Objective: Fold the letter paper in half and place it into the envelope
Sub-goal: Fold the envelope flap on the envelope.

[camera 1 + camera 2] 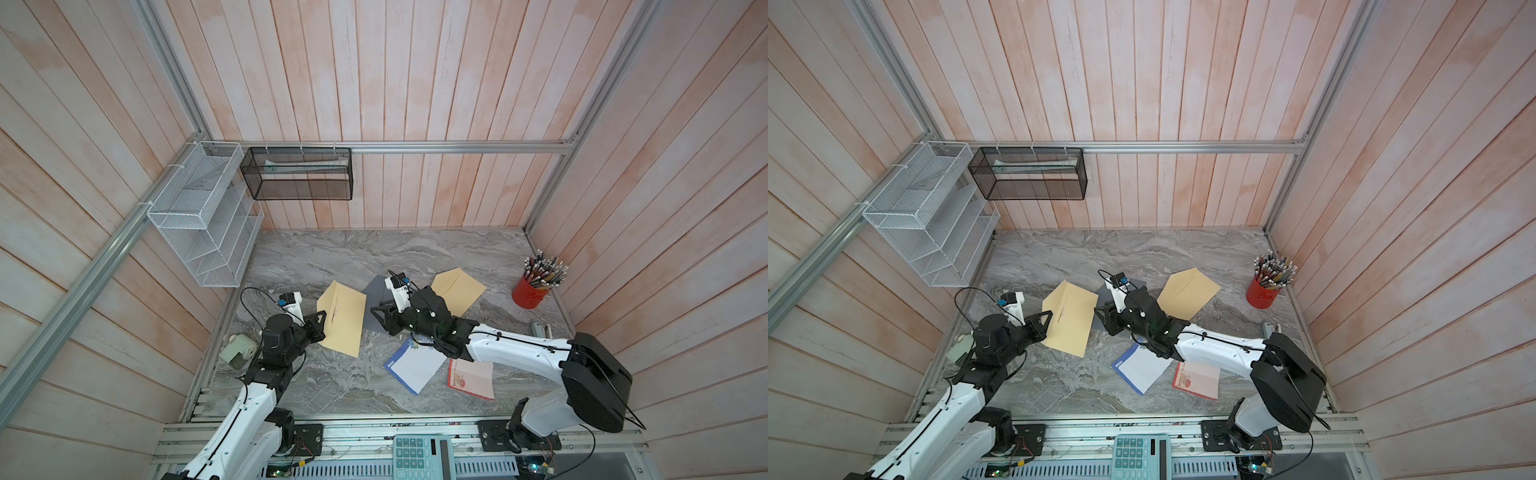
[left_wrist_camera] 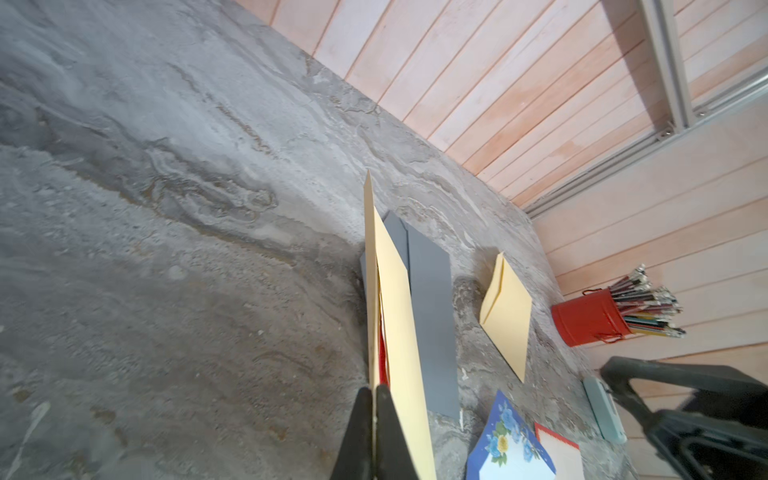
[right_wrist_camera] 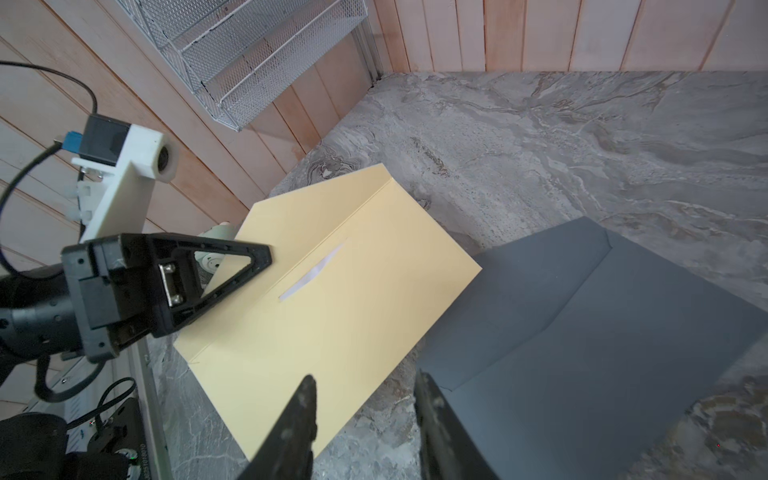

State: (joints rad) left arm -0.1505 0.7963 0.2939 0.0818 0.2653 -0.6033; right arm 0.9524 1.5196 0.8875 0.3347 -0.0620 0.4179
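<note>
A yellow envelope (image 1: pixel 345 320) (image 1: pixel 1071 316) is lifted at a tilt over the marble table, left of centre. My left gripper (image 2: pixel 376 392) is shut on its near edge. In the left wrist view the envelope (image 2: pixel 399 316) shows edge-on, with a red-and-white paper edge (image 2: pixel 382 357) inside its mouth. A white sliver (image 3: pixel 316 272) shows through a slit in the envelope's face (image 3: pixel 332 307). My right gripper (image 3: pixel 365 380) (image 1: pixel 380 320) hovers open just right of the envelope, over a grey envelope. Nothing is between its fingers.
The grey envelope (image 1: pixel 376 286) (image 3: pixel 582 332) lies under the right arm. Another yellow envelope (image 1: pixel 457 291) and a red pencil cup (image 1: pixel 530 293) are further right. Blue-flowered (image 1: pixel 415 365) and red-edged (image 1: pixel 471 376) sheets lie in front. A green sharpener (image 1: pixel 237 351) sits far left. Wire racks (image 1: pixel 203 216) hang on the wall.
</note>
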